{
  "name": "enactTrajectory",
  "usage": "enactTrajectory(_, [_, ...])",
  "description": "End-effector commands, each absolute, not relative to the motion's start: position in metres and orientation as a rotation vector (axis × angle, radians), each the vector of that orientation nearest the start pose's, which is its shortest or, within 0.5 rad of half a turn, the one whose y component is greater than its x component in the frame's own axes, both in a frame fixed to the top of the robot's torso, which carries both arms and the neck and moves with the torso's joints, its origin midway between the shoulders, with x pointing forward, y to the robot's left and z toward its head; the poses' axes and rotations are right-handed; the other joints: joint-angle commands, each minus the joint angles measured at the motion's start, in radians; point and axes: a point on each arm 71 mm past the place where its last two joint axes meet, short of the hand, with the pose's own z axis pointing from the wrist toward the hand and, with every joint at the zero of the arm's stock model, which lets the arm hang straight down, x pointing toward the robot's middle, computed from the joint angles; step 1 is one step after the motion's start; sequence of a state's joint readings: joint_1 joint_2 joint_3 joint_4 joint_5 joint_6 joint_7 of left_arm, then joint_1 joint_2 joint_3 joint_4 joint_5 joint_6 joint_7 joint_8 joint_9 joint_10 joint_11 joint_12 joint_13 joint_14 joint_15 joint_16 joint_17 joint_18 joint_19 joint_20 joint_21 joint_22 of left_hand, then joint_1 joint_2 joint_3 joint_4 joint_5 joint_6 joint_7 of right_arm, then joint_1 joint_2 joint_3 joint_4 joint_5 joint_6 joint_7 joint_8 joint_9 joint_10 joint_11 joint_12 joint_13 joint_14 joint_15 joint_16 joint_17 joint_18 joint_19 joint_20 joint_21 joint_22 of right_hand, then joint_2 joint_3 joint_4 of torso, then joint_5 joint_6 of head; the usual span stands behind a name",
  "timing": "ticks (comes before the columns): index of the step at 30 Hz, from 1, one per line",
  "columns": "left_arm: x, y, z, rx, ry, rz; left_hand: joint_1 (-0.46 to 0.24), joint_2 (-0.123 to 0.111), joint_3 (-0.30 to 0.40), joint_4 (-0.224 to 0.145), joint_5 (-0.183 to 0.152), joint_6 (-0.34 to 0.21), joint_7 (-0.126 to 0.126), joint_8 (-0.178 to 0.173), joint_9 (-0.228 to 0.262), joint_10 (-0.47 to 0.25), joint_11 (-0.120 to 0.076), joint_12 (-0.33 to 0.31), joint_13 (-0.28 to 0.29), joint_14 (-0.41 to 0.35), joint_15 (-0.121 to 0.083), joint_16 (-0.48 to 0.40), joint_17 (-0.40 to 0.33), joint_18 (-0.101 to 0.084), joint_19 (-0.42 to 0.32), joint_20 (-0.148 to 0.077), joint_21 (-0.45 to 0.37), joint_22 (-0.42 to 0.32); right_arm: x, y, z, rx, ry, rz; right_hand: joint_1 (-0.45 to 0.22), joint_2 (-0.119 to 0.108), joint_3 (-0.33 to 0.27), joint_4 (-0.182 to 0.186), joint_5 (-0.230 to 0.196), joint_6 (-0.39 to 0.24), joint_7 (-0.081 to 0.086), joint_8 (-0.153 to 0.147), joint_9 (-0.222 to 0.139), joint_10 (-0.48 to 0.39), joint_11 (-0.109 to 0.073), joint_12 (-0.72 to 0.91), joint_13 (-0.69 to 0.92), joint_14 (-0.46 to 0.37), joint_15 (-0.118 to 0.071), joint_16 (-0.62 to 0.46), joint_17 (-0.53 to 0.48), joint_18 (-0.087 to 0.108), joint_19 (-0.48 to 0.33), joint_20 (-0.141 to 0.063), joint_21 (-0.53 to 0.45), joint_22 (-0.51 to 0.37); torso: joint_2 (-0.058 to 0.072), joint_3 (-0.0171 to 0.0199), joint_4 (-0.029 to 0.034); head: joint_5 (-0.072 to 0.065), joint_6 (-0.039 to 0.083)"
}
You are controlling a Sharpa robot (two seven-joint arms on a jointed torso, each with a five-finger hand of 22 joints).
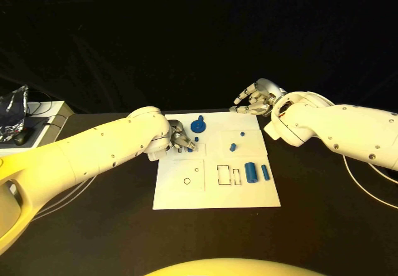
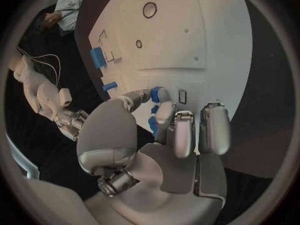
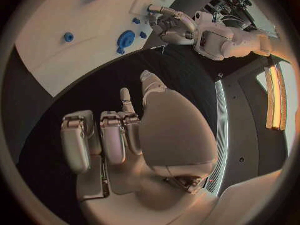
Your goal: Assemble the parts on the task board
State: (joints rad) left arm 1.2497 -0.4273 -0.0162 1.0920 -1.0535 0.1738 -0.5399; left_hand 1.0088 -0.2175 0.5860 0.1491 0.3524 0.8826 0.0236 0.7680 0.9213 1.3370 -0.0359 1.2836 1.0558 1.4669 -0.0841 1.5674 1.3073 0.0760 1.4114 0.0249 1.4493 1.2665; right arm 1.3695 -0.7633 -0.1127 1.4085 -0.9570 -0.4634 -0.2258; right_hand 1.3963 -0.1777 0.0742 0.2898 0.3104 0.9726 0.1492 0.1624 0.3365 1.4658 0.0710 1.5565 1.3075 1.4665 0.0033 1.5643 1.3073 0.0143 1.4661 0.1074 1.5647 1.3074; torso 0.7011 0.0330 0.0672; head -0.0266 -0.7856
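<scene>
1. We saw the left hand with its fingers pinching a small blue part over the task board, at about 10 o'clock on it.
2. Our right hand was off the board at 1 o'clock, fingers curled in, holding nothing.
3. We think lots was left: a blue round part and two blue tubes still lay loose.
4. The black table sat in a dark room.

parts on task board, board on table
</scene>
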Motion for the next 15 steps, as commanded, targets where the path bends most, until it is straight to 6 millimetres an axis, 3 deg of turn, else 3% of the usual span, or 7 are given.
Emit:
enactTrajectory(1, [0.5482, 0.1227, -0.2196, -0.178, 2.322, -0.39, 0.002, -0.007, -0.015, 0.005, -0.002, 0.003, 0.005, -0.007, 0.002, -0.005, -0.003, -0.005, 0.001, 0.104, -0.008, 0.003, 0.263, -0.013, 0.003, -0.005, -0.004, 0.002, 0.5322, -0.2128, -0.1361, 0.396, 1.626, 0.68, -0.007, 0.002, 0.011, 0.0, 0.028, -0.011, 0.0, 0.006, 0.004, 0.088, -0.003, -0.005, 0.246, 0.104, -0.007, 0.007, 0.264, -0.014, 0.104, -0.007, 0.005, 0.263, -0.001, -0.0004, 0.0, 0.0, -0.001])
enactTrajectory(15, [0.5478, 0.1294, -0.2185, -0.176, 2.314, -0.38, 0.012, -0.017, -0.077, 0.041, -0.006, 0.006, 0.006, -0.013, 0.01, -0.006, -0.002, -0.006, 0.001, 0.104, -0.008, 0.003, 0.263, -0.013, 0.004, -0.005, -0.005, 0.004, 0.5324, -0.2141, -0.136, 0.398, 1.624, 0.679, -0.009, 0.0, 0.01, 0.0, 0.026, -0.012, 0.0, 0.006, 0.005, 0.087, -0.003, -0.006, 0.245, 0.104, -0.007, 0.007, 0.264, -0.014, 0.104, -0.007, 0.004, 0.262, 0.0, -0.0012, 0.001, -0.001, 0.002])
